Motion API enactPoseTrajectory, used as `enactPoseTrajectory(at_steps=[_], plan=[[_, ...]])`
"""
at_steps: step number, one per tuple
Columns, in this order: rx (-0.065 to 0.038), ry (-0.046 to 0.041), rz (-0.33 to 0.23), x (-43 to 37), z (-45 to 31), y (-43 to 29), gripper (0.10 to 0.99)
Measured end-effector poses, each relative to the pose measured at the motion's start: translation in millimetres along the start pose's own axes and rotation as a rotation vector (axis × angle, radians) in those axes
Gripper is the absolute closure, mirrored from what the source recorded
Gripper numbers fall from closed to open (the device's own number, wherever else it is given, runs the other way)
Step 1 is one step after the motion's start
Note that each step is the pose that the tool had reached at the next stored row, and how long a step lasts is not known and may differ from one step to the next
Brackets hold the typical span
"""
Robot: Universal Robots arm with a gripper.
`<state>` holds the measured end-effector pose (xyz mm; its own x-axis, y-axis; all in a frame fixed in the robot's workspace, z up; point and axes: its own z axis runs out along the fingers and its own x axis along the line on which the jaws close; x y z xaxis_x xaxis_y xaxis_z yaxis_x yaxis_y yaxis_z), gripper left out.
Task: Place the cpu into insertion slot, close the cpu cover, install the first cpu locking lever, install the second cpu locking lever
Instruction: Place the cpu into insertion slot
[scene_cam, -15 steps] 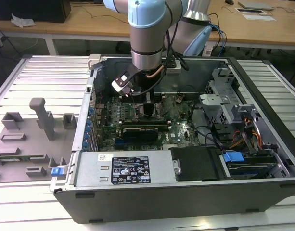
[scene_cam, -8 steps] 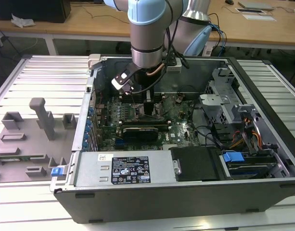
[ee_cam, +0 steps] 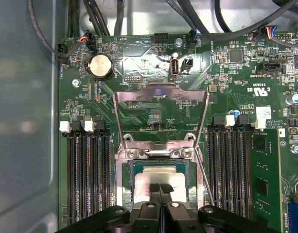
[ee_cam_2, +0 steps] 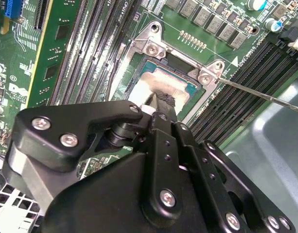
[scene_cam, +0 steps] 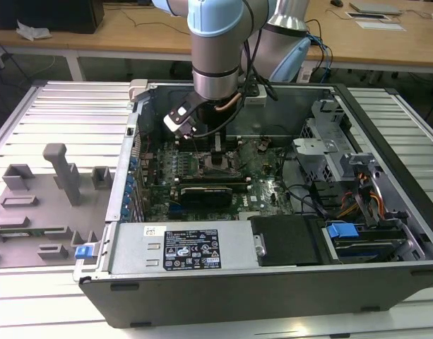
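1. Cpu, a small flat square chip with a dull silver metal top, lies level inside the insertion slot, the square socket with a thin metal rim on the green motherboard.
2. The black pincer hangs straight over the chip's middle with its two fingertips drawn together. It holds nothing that I can see. I cannot tell whether the tips touch the silver top or hover just above it.
3. The cpu cover, a thin silver frame plate with a large square window, stands swung up and open. It is hinged at the slot's edge and leans away from the pincer, so the chip is uncovered.
4. A thin steel locking lever looks unlatched, slanting out from the slot's corner over the long black memory slots.
5. In the exterior view the pincer reaches down into the open grey computer case on the slatted metal desk.
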<state>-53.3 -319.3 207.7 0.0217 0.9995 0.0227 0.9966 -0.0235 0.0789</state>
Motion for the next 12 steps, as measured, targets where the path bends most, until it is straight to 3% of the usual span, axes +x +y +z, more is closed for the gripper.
enactPoseTrajectory(at_steps=[4, 9, 11, 12], plan=[[0.000, -0.0001, 0.000, 0.1, -2.8, 0.2, 0.980], [0.000, -0.0001, 0.000, 0.5, -16.3, 1.3, 0.980], [-0.001, -0.0001, 0.000, 0.8, -30.4, 2.4, 0.980], [-0.001, -0.0001, 0.000, 0.9, -33.2, 2.6, 0.980]])
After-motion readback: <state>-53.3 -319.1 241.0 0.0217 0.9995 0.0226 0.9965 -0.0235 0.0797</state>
